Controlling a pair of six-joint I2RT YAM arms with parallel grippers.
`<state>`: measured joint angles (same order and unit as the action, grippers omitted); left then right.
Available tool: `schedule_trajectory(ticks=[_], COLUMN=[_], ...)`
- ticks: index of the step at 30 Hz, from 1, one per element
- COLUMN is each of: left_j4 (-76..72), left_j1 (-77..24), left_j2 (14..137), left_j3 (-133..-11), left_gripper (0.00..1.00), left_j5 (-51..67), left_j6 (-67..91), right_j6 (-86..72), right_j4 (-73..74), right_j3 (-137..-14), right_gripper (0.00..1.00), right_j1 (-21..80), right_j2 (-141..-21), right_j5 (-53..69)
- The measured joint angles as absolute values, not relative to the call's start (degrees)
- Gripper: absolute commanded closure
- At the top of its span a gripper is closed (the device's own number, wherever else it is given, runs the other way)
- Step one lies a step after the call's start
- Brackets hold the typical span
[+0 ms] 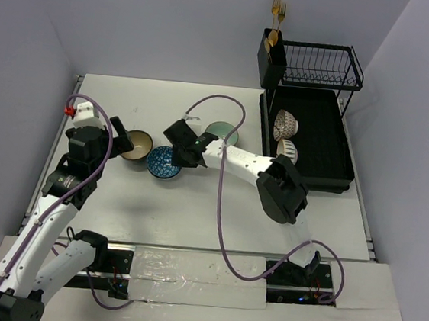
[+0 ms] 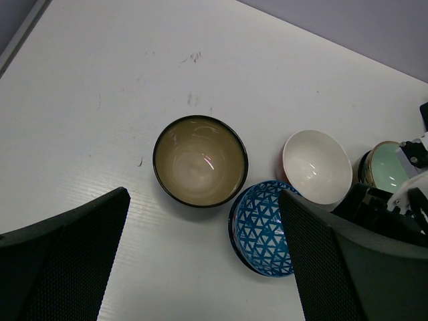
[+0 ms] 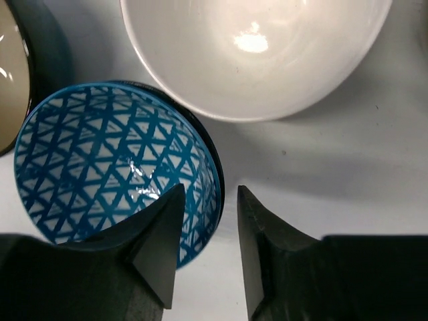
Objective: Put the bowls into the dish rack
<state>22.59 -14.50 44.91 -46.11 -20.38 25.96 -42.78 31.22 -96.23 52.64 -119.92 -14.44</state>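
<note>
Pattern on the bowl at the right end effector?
The bowl: blue triangle lattice on white; best in right wrist view.

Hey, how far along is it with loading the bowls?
Done: two bowls sit in the dish rack. In hand: the right gripper straddles the rim of the blue bowl, not yet clamped. Left: the tan bowl, white bowl and green bowl wait on the table.

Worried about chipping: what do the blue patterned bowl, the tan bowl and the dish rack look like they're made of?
Blue patterned bowl: probably glazed ceramic; glossy highlights on its lattice pattern.
Tan bowl: likely glazed ceramic too, shiny inside, dark rim.
Dish rack: black, seemingly coated metal wire above a matte tray, possibly plastic.
</note>
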Motion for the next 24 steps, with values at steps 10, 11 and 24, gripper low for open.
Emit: schedule_trajectory(ticks=[10,11,24], left_j4=[22.6,22.6,22.6], left_j1=[-14.5,-14.5,-14.5], left_j2=[45.3,45.3,45.9], left_j3=[-46.0,-46.0,-46.0], left_gripper=[0.01,0.01,0.01], left_j5=[-20.4,-20.4,-20.2], left_j6=[25.9,25.9,25.9], right_j6=[-43.3,-43.3,-39.8], right_j4=[31.6,31.5,30.6], right_j3=[-97.9,-97.8,-78.2], right_gripper=[0.92,0.94,1.00], right_j1=[52.9,53.0,53.0], right_j2=[-122.3,-122.1,-107.1], right_j5=[-17.2,-17.3,-20.5])
